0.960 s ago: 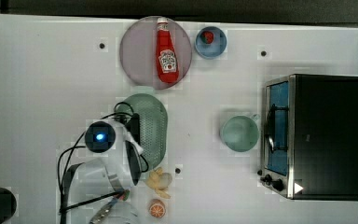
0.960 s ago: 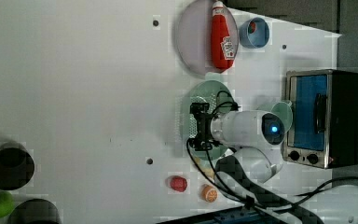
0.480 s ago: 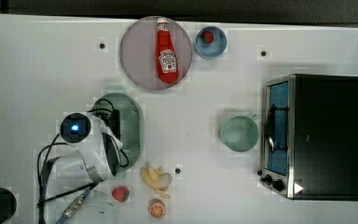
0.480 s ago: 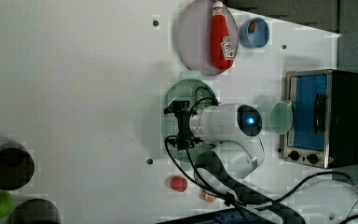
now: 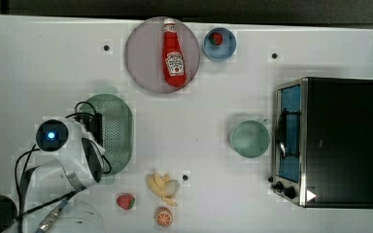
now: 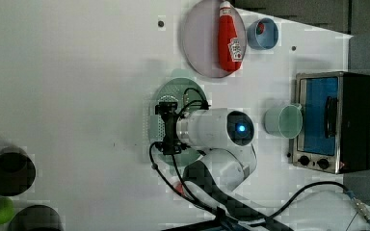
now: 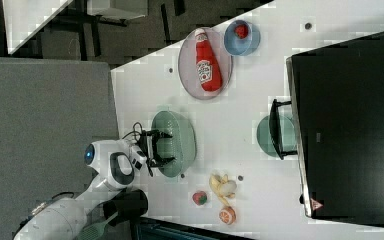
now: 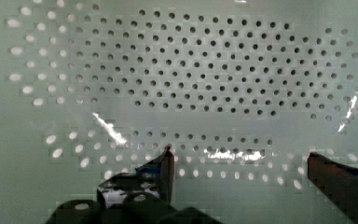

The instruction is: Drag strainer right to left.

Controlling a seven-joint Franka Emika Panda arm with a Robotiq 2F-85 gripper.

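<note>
A: Inside the strainer, the gripper hangs with fingers spread wide, holding nothing. The basket lies at the top view's left, below the mauve plate.

B: How will it handle?

A: Likely light, stiff, slippery plastic; pushing the inner wall should slide it. Bananas and a strawberry lie near; leftward looks free.
</note>
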